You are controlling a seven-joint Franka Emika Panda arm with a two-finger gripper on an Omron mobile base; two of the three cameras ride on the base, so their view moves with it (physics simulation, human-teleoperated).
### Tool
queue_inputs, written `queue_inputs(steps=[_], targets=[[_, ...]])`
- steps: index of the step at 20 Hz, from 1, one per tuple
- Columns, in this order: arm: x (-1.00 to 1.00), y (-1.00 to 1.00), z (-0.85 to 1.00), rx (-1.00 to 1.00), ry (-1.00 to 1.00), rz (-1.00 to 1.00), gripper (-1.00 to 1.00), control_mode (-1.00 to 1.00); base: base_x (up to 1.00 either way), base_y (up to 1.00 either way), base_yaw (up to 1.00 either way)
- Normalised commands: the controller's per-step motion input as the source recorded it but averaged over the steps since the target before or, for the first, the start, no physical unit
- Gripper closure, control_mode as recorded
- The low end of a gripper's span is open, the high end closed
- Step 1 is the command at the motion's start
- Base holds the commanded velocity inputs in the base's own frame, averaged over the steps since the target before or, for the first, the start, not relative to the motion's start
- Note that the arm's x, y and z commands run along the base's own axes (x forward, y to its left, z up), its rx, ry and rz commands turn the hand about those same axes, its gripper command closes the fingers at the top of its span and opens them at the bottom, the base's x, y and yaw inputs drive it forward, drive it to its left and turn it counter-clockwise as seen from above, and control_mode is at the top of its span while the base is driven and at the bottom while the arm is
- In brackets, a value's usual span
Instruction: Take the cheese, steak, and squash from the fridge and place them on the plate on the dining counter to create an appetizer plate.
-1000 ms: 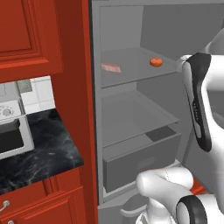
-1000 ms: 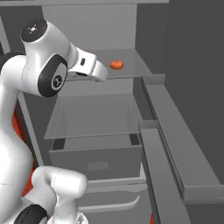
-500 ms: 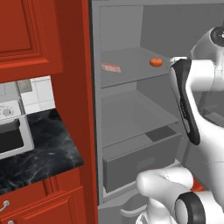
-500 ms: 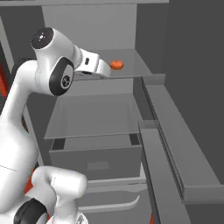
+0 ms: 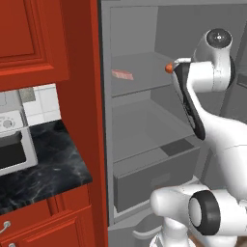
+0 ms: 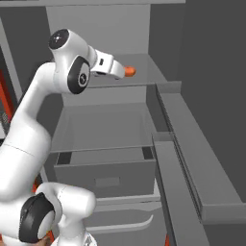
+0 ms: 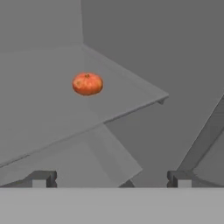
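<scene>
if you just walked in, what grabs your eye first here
The small round orange-red squash glows against the grey upper shelf of the open grey fridge. The thin pinkish-red steak slab lies on the same shelf, further left. The white arm's gripper points at the squash, fingers apart and empty.

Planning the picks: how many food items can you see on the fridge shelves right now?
2. A flat pinkish steak lies at the left of the upper shelf; a round orange squash sits on that shelf's right. Other items may be hidden behind the arm.
</scene>
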Motion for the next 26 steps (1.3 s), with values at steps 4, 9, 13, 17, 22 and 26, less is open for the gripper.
queue_inputs(steps=[4, 9, 13, 17, 22, 26], targets=[[0.63, 0.00, -0.13, 0.00, 0.04, -0.09, -1.00, -1.00, 0.00, 0.00, 0.00], [0.51, 0.00, -0.26, 0.00, 0.03, -0.06, -1.00, -1.00, 0.00, 0.00, 0.00], [0.49, 0.00, -0.23, 0.00, 0.01, -0.06, -1.00, -1.00, 0.00, 0.00, 0.00], [0.45, -0.01, -0.15, 0.00, 0.00, -0.05, -1.00, -1.00, 0.00, 0.00, 0.00], [0.43, -0.11, -0.10, 0.00, 0.00, -0.04, -1.00, -1.00, 0.00, 0.00, 0.00], [0.44, -0.21, -0.11, 0.01, 0.00, -0.02, -1.00, -1.00, 0.00, 0.00, 0.00]])
